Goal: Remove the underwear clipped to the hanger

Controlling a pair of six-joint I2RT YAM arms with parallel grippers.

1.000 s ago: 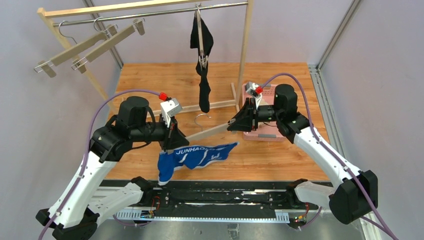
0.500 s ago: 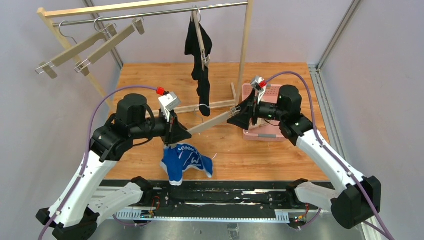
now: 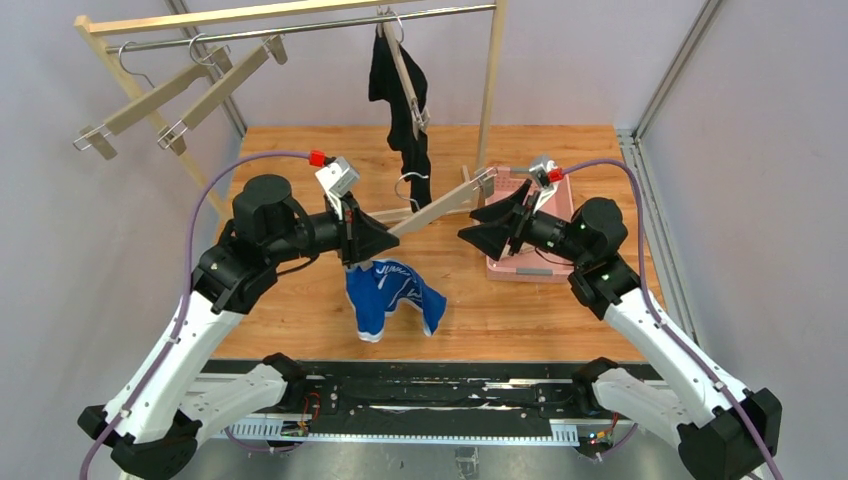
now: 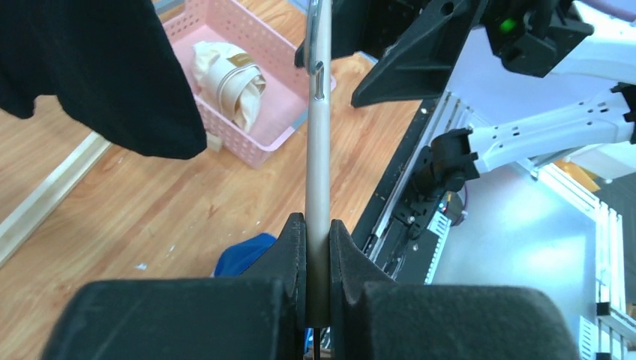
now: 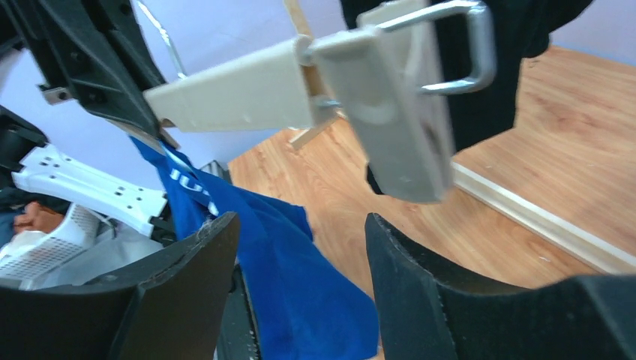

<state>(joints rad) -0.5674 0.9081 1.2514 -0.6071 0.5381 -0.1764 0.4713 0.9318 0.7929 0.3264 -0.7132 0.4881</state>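
My left fingers (image 4: 289,251) clamp the hanger (image 3: 440,208); my right fingers (image 5: 187,262) stand open and empty. The blue briefs (image 3: 392,295) dangle from the hanger's end beside the left grip. I judge the risk: reaching there, the arms collide or the hanger twists.

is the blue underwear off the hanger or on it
Half on: the blue underwear dangles from the hanger's end by the left gripper; the clip at the other end is bare.
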